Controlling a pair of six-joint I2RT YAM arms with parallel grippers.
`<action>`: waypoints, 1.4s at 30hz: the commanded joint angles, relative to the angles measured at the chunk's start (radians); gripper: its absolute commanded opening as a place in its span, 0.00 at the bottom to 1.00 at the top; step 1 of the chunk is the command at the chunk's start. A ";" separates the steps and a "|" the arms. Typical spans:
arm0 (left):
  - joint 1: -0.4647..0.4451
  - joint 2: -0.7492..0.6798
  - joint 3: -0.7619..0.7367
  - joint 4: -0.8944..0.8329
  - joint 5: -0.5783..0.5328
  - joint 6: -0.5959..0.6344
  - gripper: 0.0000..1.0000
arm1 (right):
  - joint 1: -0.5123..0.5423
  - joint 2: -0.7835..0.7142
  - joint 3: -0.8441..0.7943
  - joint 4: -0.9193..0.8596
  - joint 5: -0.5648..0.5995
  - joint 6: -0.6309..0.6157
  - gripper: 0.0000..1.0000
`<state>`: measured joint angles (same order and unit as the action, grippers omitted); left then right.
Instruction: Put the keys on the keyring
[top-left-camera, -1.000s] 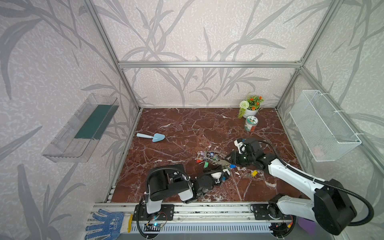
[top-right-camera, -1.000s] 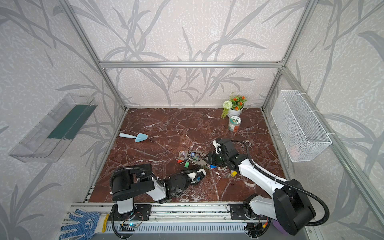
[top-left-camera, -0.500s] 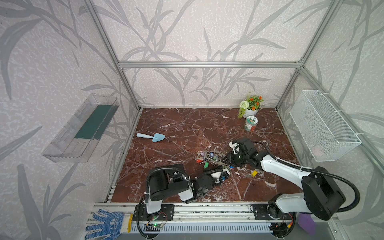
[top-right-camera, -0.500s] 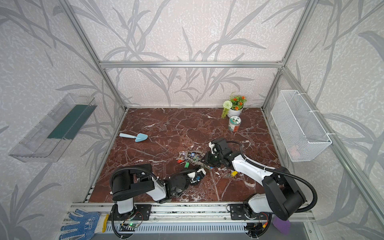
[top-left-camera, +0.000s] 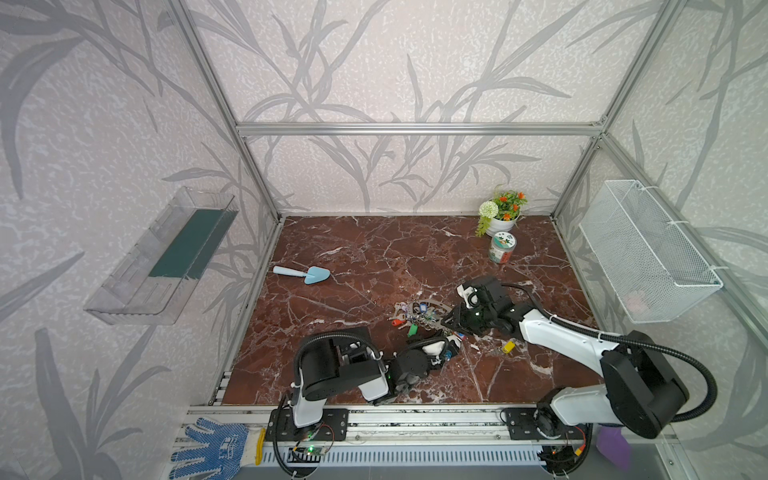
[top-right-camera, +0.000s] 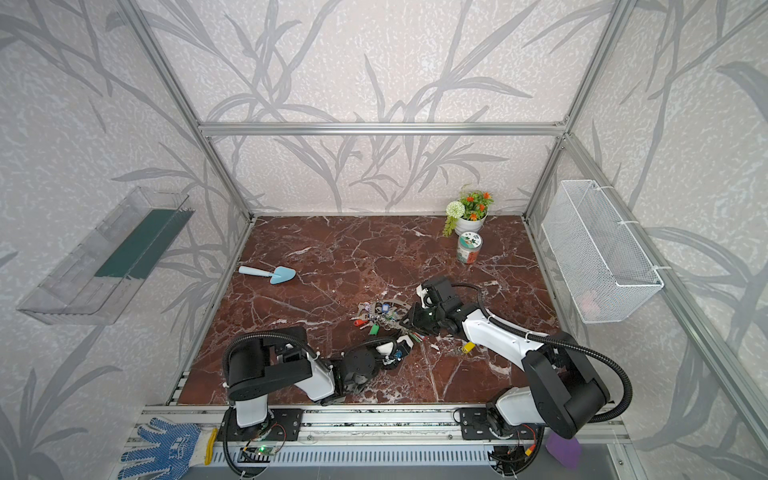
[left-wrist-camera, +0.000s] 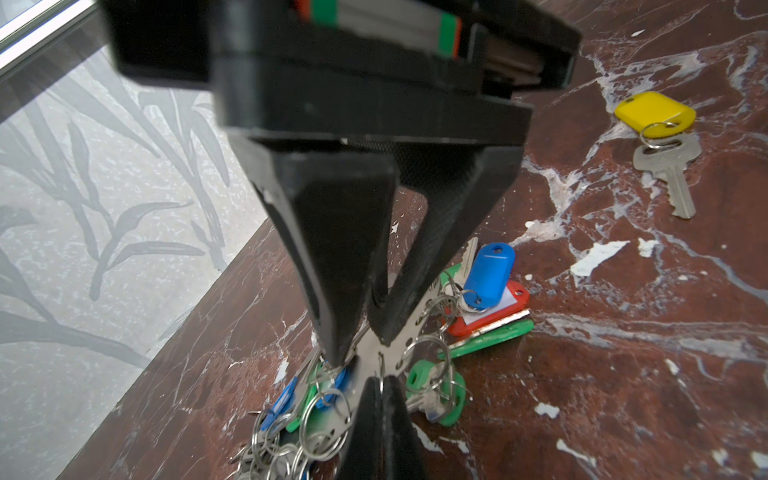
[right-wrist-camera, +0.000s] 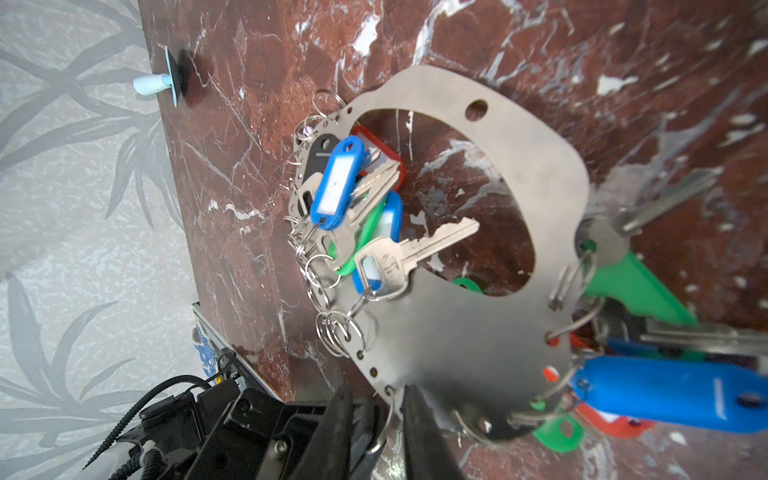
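Left gripper (left-wrist-camera: 380, 388): jaws together, pinched on the thin edge of the keyring (right-wrist-camera: 457, 353), low over the tabletop (top-left-camera: 374, 257).

Right gripper (left-wrist-camera: 361, 347): jaws a narrow gap apart, straddling the same stretch of edge just beside the left pair. In the right wrist view a split ring (right-wrist-camera: 380, 428) hangs in that gap. Cannot tell whether these jaws bite the metal or only bracket it.

Keyring: flat grey hoop with small holes round its rim, already loaded with other keys on blue, green and red tags.

The keys (left-wrist-camera: 667, 158) on the yellow tag (left-wrist-camera: 654, 114) lie flat on the tabletop, apart from the hoop on the right arm's side. Neither gripper touches them.

Progress (judgement): well along. The hoop is secured by at least one arm, and many keys are already on it. The yellow-tagged keys are not yet picked up or brought to the hoop. Left to do: fetch them, find a free hole or opening on the rim, and hook them on. No open gap in the hoop is visible.
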<state>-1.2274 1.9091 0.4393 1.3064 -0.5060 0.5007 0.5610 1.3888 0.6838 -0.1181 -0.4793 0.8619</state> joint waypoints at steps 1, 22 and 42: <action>0.009 0.011 0.025 0.021 -0.039 -0.004 0.00 | 0.006 0.006 0.010 -0.035 0.021 0.015 0.24; -0.011 -0.124 -0.070 0.104 -0.008 -0.107 0.00 | -0.145 -0.084 0.077 0.005 -0.043 -0.273 0.26; 0.231 -0.691 -0.023 -0.538 0.419 -0.395 0.00 | -0.162 -0.043 -0.047 0.645 -0.256 -0.345 0.24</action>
<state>-1.0466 1.2797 0.3611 0.8658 -0.2451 0.2035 0.4015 1.3602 0.6621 0.3859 -0.6712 0.5259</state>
